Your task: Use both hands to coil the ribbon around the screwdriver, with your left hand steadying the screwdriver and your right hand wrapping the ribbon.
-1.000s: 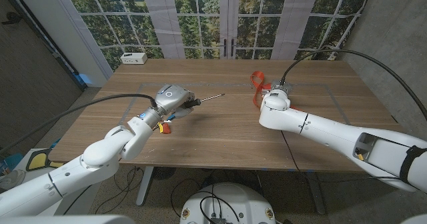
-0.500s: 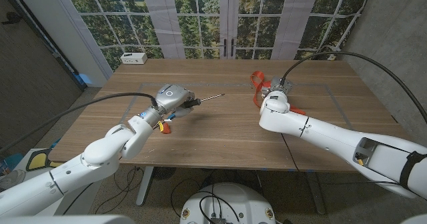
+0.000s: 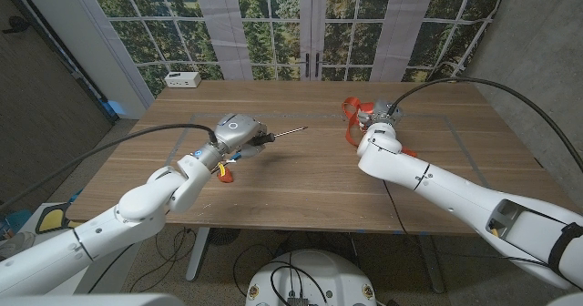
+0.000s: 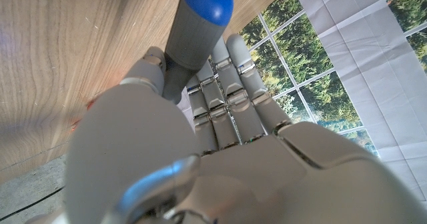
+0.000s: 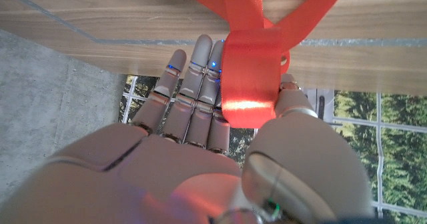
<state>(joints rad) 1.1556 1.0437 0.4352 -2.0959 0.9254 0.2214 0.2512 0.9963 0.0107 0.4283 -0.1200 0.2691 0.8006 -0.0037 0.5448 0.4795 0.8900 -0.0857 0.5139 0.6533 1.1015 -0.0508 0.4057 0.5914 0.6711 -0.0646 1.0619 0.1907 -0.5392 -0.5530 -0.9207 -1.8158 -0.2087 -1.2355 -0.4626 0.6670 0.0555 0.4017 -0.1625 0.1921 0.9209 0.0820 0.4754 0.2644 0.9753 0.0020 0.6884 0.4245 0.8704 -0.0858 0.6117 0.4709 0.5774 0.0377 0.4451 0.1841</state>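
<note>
Left hand (image 3: 239, 135) fingers clamp screwdriver (image 3: 273, 137); right hand (image 3: 375, 122) pinches ribbon (image 3: 350, 113). I should carry ribbon toward 9 o'clock, taut.

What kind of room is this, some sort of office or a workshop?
Probably a robot test room rather than an office. A plain wooden table stands on a bare floor, the forest windows look like a printed backdrop, and thick cables trail from the arms.

Even, soft daylight-like brightness lies over the brown wooden table (image 3: 301, 169), with faint shadows beneath the arms. Straight edges bow toward the head view's corners. In the wrist views the near grey robot hands blur; a glossy highlight sits on the orange-red ribbon (image 5: 250, 77)
</note>
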